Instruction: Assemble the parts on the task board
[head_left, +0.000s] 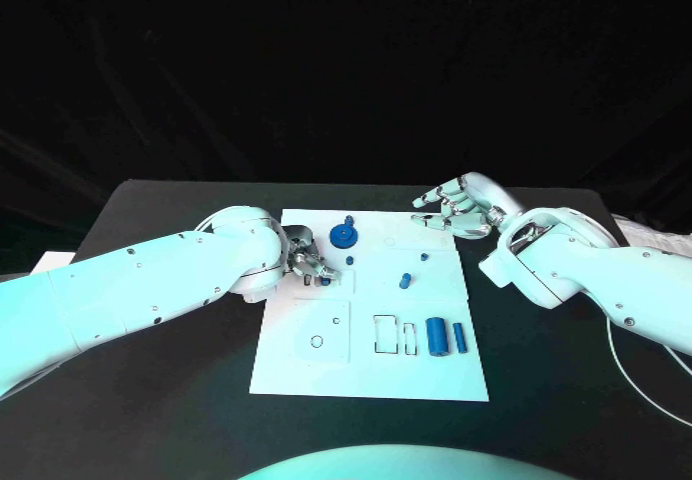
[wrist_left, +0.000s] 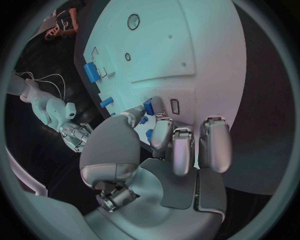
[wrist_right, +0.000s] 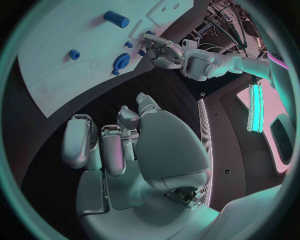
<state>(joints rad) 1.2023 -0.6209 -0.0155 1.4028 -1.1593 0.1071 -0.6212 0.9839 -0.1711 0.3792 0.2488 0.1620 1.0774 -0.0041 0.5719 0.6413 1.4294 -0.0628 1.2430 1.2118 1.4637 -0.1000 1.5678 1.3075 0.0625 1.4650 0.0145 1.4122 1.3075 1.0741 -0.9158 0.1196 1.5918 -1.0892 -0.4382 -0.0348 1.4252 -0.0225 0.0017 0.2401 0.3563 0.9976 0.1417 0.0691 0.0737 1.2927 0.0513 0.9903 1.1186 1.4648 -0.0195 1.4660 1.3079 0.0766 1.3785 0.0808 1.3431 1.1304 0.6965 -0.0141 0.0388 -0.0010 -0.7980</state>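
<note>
The white task board (head_left: 325, 375) lies in the middle of the table. On it I see a blue gear (head_left: 343, 236), a small blue piece (head_left: 405, 279), and near its right edge a thick blue cylinder (head_left: 436, 337) beside a thinner one (head_left: 460, 337). My left hand (head_left: 300, 258) rests over the board's left edge near the gear. In the left wrist view this hand (wrist_left: 169, 150) is open and holds nothing, above the board. My right hand (head_left: 459, 208) hovers at the board's far right corner, fingers loosely bent and apart, holding nothing.
Outlined slots (head_left: 389, 335) and a round hole (head_left: 317, 341) mark the board's near half. A white cable (head_left: 635, 375) runs along the table's right side. Black table (head_left: 173, 400) surrounds the board.
</note>
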